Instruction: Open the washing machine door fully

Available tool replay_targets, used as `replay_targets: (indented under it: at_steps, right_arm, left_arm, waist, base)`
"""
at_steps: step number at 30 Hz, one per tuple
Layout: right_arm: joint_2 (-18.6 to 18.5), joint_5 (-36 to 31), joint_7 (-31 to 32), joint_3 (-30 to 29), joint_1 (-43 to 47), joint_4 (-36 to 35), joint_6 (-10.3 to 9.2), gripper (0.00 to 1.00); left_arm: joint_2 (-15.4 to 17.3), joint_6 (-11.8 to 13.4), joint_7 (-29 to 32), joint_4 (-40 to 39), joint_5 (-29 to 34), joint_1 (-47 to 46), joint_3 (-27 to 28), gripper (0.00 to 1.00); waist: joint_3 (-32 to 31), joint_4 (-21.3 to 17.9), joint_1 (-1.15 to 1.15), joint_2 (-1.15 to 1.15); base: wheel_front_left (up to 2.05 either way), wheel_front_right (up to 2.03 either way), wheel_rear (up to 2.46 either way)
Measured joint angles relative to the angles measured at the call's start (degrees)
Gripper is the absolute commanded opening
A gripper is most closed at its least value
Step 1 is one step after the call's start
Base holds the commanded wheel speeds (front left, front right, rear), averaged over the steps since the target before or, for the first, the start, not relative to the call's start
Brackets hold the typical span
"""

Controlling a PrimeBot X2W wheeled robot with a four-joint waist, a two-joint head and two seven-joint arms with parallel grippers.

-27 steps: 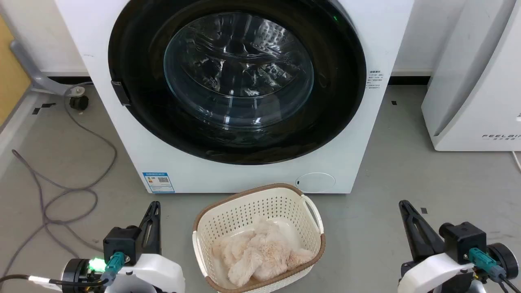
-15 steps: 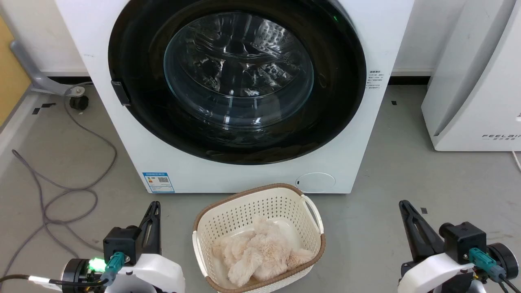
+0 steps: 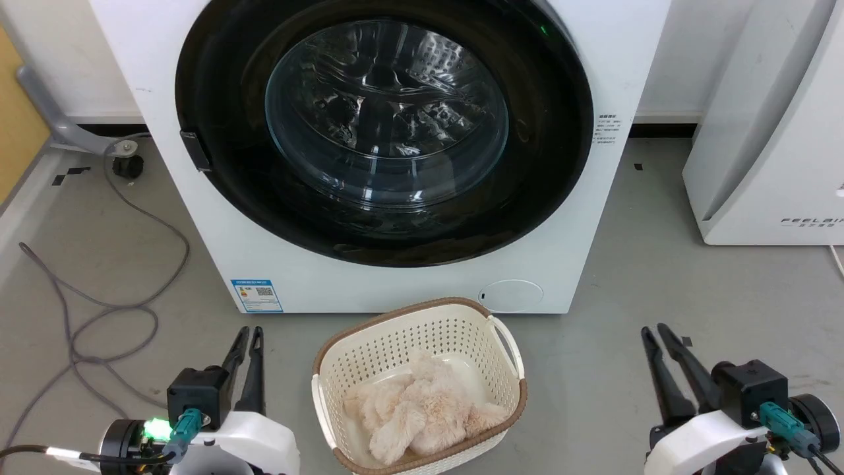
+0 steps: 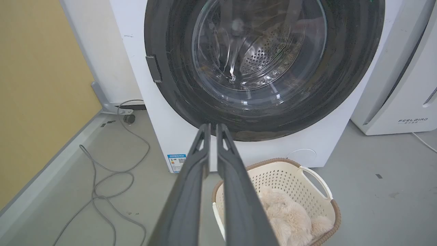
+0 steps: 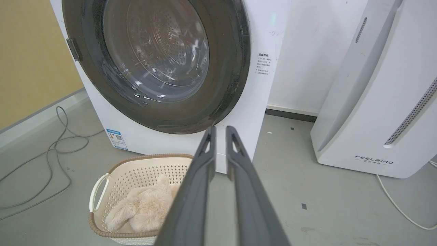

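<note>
The washing machine door [image 3: 386, 132] is sitting shut, flush against the front of the white washing machine [image 3: 369, 287] straight ahead of me. It's a big round glossy black ring with a bulging glass bowl window [image 3: 386, 112] in the middle. There's a small dark tab [image 3: 196, 150] on the door's edge on my left side. The machine has a blue label [image 3: 256, 295] at its lower corner, also on my left.

My left pincer [image 3: 249, 332] and right pincer [image 3: 653, 330] both hang low, well apart from the door. Each is spread just a crack, with only air between the fingers. They sit either side of the cream laundry basket [image 3: 395, 309], which is on the floor [image 3: 626, 264] just in front of the machine with a fluffy cream bundle [image 3: 422, 409] in it.

Hard bits: the top of the door is cut off in the head view, and the glass is full of reflections. From the wrist views I can make out the perforated steel drum [image 4: 263, 54] behind it, but I can't tell if anything's inside. The white appliance [image 3: 758, 165] on my right is cropped at the frame edge, with its lettering partly cut.
</note>
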Motion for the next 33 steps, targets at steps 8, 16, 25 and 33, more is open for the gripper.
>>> replay_targets:
  at_steps: [8,16,25,33]
  right_arm:
    - [0.0,0.8,-0.3,-0.4,0.0,-0.1,0.00,1.00]
    - [0.0,3.5,-1.2,-1.2,0.0,-0.6,0.00,1.00]
    - [0.0,6.2,-2.4,-1.6,0.0,-1.5,0.00,1.00]
    - [0.0,6.8,-3.2,-1.9,0.0,-2.0,0.00,1.00]
  left_arm:
    - [0.0,0.1,-0.3,0.0,-0.1,0.0,0.0,1.00]
    - [0.0,0.7,-1.1,-0.1,-0.6,0.0,-0.2,1.00]
    - [0.0,1.1,-2.3,-0.7,-1.6,0.0,-0.3,1.00]
    - [0.0,1.6,-3.2,-1.0,-2.0,0.0,-0.5,1.00]
  waist:
    - [0.1,0.0,0.00,0.00]
    - [0.2,0.0,0.00,0.00]
    - [0.3,0.1,0.00,0.00]
    - [0.3,0.2,0.00,0.00]
  base:
    - [0.00,0.00,0.00]
    - [0.00,0.00,0.00]
    - [0.00,0.00,0.00]
    - [0.00,0.00,0.00]
